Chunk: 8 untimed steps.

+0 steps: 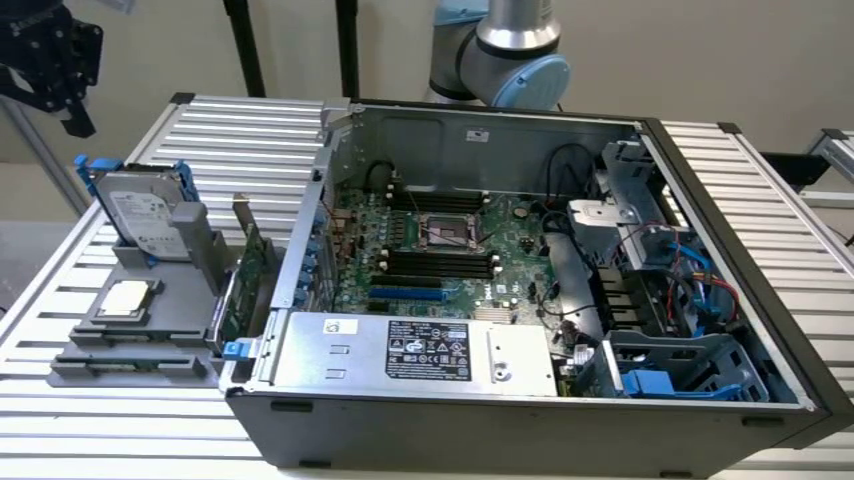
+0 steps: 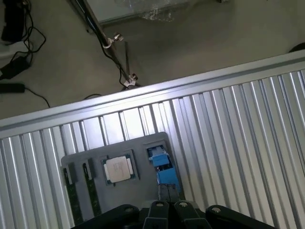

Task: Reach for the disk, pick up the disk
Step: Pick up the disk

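Observation:
The disk (image 1: 140, 212) is a silver-grey drive with a white label in a bright blue carrier. It stands on edge in a slot of the grey holder (image 1: 134, 345) at the exterior view's left. My gripper (image 1: 76, 118) hangs high above and slightly left of it, well apart from it. In the wrist view I look down on the disk's blue top edge (image 2: 160, 161). My gripper (image 2: 170, 206) appears there with its black fingers (image 2: 159, 206) together and nothing between them.
A square silver processor chip (image 1: 124, 297) lies in the grey holder, also seen as the chip (image 2: 118, 169). An open computer case (image 1: 534, 290) sits right of the holder on the slatted metal table (image 1: 240, 130). Cables lie on the floor (image 2: 19, 43) beyond the table edge.

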Each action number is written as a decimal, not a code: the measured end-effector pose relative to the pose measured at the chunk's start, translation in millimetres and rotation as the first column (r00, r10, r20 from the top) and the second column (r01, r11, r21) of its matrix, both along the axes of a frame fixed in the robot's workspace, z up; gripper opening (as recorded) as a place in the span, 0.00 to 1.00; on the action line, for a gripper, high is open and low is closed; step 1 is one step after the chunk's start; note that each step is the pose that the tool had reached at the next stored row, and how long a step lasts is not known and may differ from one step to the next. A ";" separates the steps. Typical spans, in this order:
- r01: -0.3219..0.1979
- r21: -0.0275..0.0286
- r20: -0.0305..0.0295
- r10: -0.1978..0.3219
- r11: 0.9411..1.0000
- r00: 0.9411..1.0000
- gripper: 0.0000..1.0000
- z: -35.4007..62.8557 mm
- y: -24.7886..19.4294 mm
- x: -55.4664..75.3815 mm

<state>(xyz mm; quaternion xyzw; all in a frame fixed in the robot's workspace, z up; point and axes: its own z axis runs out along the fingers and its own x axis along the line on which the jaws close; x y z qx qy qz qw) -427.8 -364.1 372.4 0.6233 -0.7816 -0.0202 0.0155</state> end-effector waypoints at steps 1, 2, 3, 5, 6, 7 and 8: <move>-0.008 0.000 0.000 0.008 1.000 1.000 0.11 -0.1 0.0 0.3; -0.017 0.000 0.000 0.017 1.000 1.000 0.11 -0.2 0.1 0.5; -0.025 0.000 0.000 0.025 1.000 1.000 0.11 -0.4 0.1 0.7; -0.038 0.000 0.001 0.038 0.999 0.999 0.11 -1.1 0.5 1.2; -0.044 0.000 0.002 0.044 0.999 0.999 0.11 -1.5 0.9 1.4; -0.049 -0.001 0.004 0.049 0.999 0.999 0.11 -2.0 1.4 1.5; -0.054 -0.001 0.006 0.054 0.999 0.999 0.11 -2.7 2.1 1.6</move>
